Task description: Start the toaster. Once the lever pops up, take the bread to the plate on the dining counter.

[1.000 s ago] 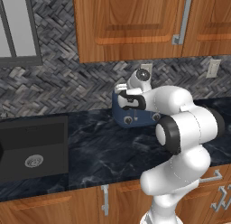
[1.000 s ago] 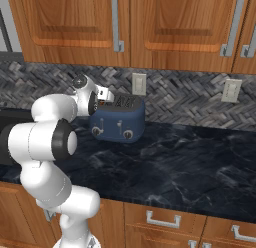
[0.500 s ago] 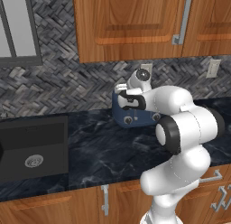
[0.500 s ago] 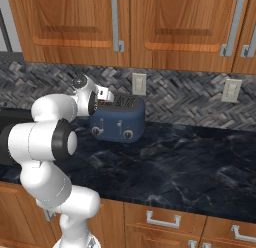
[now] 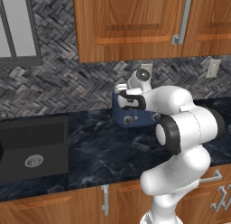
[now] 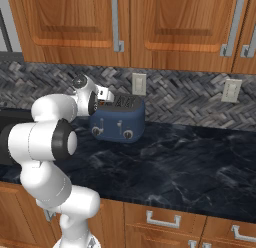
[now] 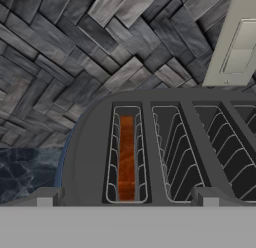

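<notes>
One dark blue toaster with two silver knobs and four top slots, one bread slice in a slot, two wall outlets, one sink, two drawer handles in the right base view

You are looking at a home kitchen: wooden cabinets with metal handles hang above a grey herringbone tile wall, a dark marble surface carries a blue toaster, and a black sink sits at the left.
</notes>
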Controlling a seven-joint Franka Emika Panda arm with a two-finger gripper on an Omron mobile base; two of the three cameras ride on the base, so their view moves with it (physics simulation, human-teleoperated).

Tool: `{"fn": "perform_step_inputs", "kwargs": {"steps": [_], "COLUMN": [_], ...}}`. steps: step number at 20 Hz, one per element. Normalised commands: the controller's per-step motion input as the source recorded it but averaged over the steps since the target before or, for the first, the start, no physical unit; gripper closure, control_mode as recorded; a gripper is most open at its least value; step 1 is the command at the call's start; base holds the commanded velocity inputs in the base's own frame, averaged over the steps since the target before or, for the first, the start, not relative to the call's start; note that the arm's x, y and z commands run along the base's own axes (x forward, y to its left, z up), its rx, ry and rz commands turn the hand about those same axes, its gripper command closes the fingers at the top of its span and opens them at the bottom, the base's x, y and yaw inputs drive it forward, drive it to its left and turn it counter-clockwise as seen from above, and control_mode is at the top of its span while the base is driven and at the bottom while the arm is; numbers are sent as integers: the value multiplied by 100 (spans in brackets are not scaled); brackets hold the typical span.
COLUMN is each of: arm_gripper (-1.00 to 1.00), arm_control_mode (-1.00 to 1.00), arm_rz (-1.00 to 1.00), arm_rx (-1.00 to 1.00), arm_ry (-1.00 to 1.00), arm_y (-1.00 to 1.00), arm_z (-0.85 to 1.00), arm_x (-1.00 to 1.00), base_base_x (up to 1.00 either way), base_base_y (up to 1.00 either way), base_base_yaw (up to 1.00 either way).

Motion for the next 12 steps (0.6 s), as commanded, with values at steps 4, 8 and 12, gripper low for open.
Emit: {"fn": "perform_step_inputs", "kwargs": {"steps": [4,8,12], "arm_gripper": [-100,-100,-100], "arm_control_mode": [-100,-100,-100], "arm_rz": [0,0,0], "arm_rx": [0,0,0], "arm_ry": [0,0,0], "arm_y": [0,0,0], "arm_z": [0,0,0], "arm_x": [0,0,0], "base_base_x": [0,0,0], "base_base_y": [0,0,0], "base_base_yaw": [0,0,0]}}
